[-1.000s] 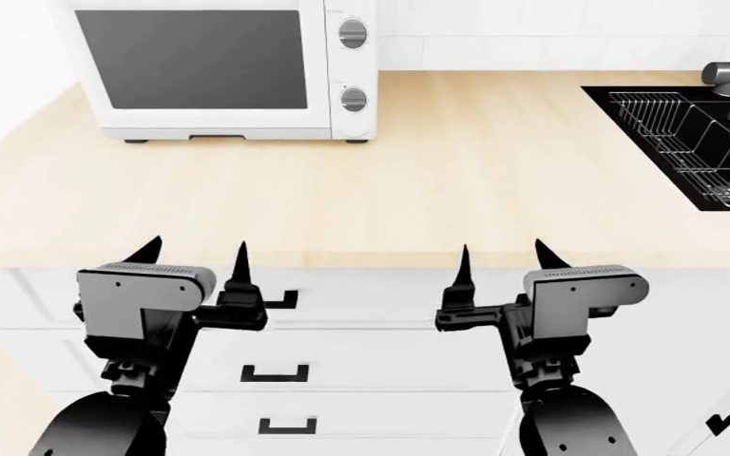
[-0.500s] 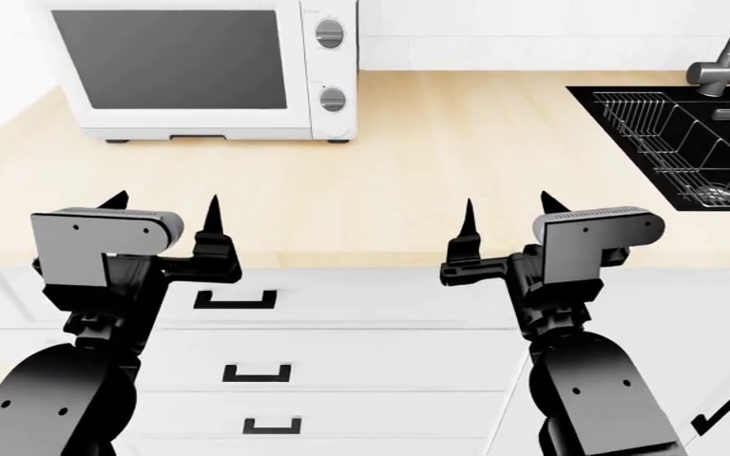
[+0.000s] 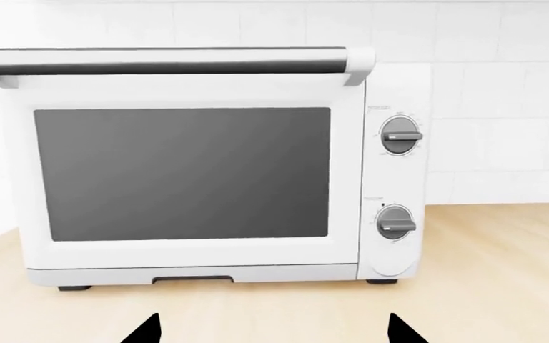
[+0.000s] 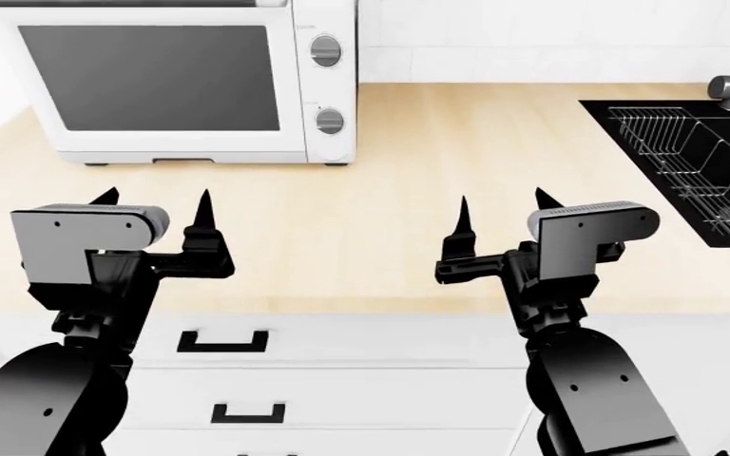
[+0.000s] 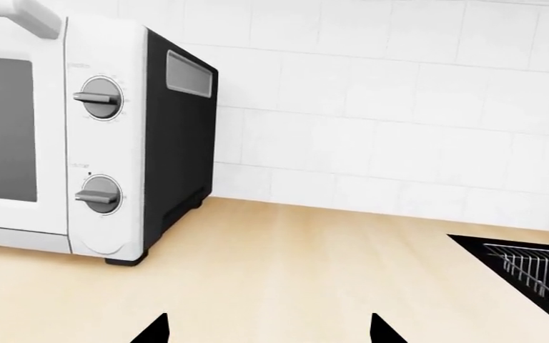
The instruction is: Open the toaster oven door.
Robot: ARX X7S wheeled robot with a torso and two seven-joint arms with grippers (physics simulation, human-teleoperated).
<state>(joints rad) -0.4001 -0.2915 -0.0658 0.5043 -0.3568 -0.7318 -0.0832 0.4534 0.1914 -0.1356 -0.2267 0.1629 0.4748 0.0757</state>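
White toaster oven (image 4: 187,81) sits upper left, its toaster oven door (image 3: 181,171) closed; left gripper (image 4: 156,204) and right gripper (image 4: 502,211) both spread, holding nothing.

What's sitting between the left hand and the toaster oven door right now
Nothing: only bare wooden countertop separates the left hand from the toaster oven door, clearest in the head view.
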